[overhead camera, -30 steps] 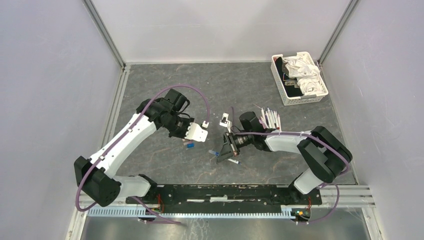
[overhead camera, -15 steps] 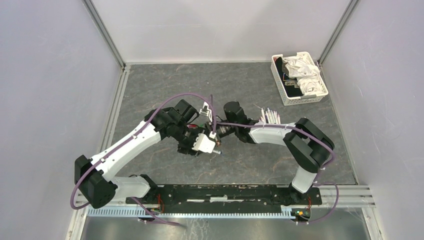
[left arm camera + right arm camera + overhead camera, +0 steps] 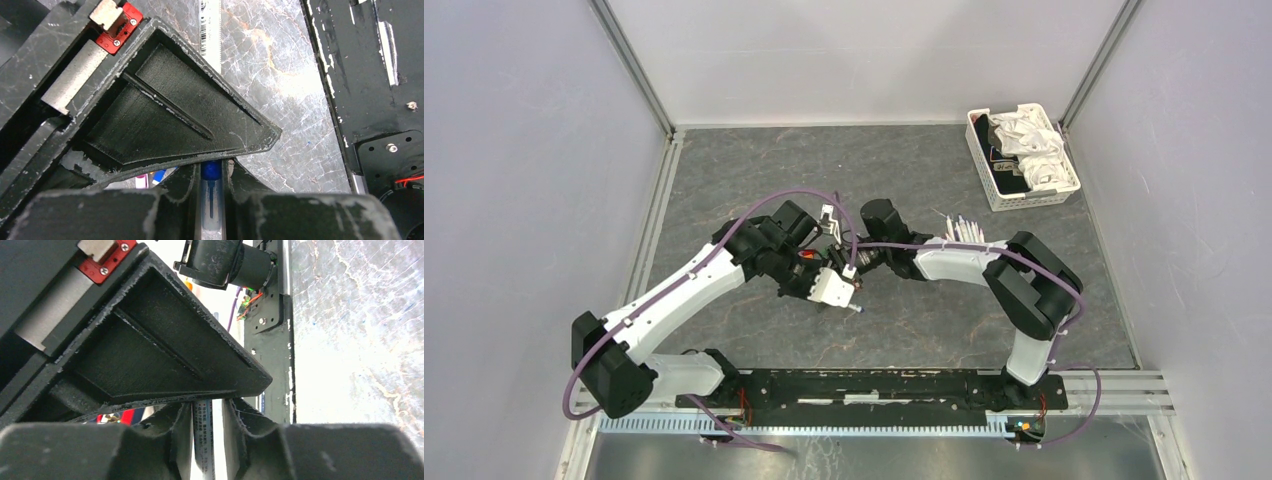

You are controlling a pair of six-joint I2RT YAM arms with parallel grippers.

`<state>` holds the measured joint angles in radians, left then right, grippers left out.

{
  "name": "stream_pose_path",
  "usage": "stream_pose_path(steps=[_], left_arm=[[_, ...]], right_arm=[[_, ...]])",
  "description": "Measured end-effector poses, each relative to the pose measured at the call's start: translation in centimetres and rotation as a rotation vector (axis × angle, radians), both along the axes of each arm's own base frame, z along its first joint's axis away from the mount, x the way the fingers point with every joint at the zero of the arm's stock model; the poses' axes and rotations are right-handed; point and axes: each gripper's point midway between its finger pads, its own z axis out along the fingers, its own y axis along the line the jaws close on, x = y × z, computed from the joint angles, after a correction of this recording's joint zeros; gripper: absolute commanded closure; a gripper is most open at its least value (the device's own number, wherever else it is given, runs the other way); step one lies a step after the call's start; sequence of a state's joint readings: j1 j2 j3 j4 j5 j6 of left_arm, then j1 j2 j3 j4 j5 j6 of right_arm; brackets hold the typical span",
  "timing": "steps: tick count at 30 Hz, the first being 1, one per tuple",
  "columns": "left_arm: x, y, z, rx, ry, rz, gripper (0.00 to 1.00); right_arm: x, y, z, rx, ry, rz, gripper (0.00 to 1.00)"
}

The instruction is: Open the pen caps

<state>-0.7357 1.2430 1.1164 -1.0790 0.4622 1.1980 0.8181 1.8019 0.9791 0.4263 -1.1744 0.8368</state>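
Observation:
A white pen is held between my two grippers over the middle of the table. My left gripper (image 3: 848, 298) (image 3: 212, 167) is shut on its end, where a blue pen cap (image 3: 212, 171) sits between the fingers. The white barrel (image 3: 210, 25) runs on beyond my upper finger. My right gripper (image 3: 852, 268) (image 3: 207, 407) is around the printed white barrel (image 3: 202, 430). The barrel lies against one finger, with a gap to the other. A loose pink cap (image 3: 142, 180) and a loose blue cap (image 3: 159, 175) lie on the table below my left fingers.
Several white pen barrels (image 3: 964, 232) lie fanned out right of centre, behind the right arm. A white slotted basket (image 3: 1006, 195) with crumpled white stuff stands at the back right. The black base rail (image 3: 874, 385) runs along the near edge.
The right arm swung up and left with the pen, and the left arm came right to meet it. My left jaws opened and shut again on the capped end. My right jaws loosened.

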Motion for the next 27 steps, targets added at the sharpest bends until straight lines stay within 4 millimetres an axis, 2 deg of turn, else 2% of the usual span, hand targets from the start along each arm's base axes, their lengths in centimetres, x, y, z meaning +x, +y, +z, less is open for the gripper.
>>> stream_pose_path(steps=[2,4,5,17,19,20,21,22,23,24,25,27], left_arm=[[0.1,0.1,0.0,0.006,-0.006,0.004,0.98],[0.2,0.2,-0.1,0.012,-0.012,0.007,0.98],[0.3,0.2,-0.1,0.012,-0.012,0.008,0.98],[1.6,1.8,-0.4,0.077,-0.052,0.060,0.98],[2.3,2.4,-0.8,0.092,-0.070,0.070,0.98],[2.7,2.5,-1.0,0.059,-0.068,0.050,0.98],[3.1,1.8,-1.1,-0.068,-0.041,0.005,0.98],[3.5,1.4,-0.7,-0.147,-0.038,-0.017,0.98],[3.6,0.2,0.9,-0.303,-0.008,-0.048,0.98],[3.7,-0.5,2.4,-0.378,0.000,-0.072,0.98],[4.2,-1.0,3.9,-0.380,-0.014,-0.085,0.98],[5.2,-0.9,4.9,-0.307,-0.066,-0.083,0.98]], right_arm=[[0.3,0.1,0.1,-0.010,-0.016,0.005,0.84],[0.5,0.1,0.3,-0.015,-0.030,0.011,0.97],[0.5,0.1,0.3,-0.015,-0.033,0.015,1.00],[1.8,1.4,-0.4,0.014,-0.025,0.078,1.00],[2.0,1.0,-1.3,-0.001,-0.069,0.064,1.00],[1.8,0.2,-2.2,-0.021,-0.126,0.012,1.00],[2.1,-0.7,-2.7,-0.033,-0.209,-0.085,1.00],[2.7,-1.6,-2.3,-0.016,-0.281,-0.204,1.00],[3.2,-2.7,-0.9,0.037,-0.343,-0.312,1.00],[3.7,-3.3,0.8,0.086,-0.397,-0.374,1.00],[4.2,-3.4,1.7,0.105,-0.434,-0.396,1.00],[5.6,-3.1,3.0,0.118,-0.489,-0.390,1.00]])
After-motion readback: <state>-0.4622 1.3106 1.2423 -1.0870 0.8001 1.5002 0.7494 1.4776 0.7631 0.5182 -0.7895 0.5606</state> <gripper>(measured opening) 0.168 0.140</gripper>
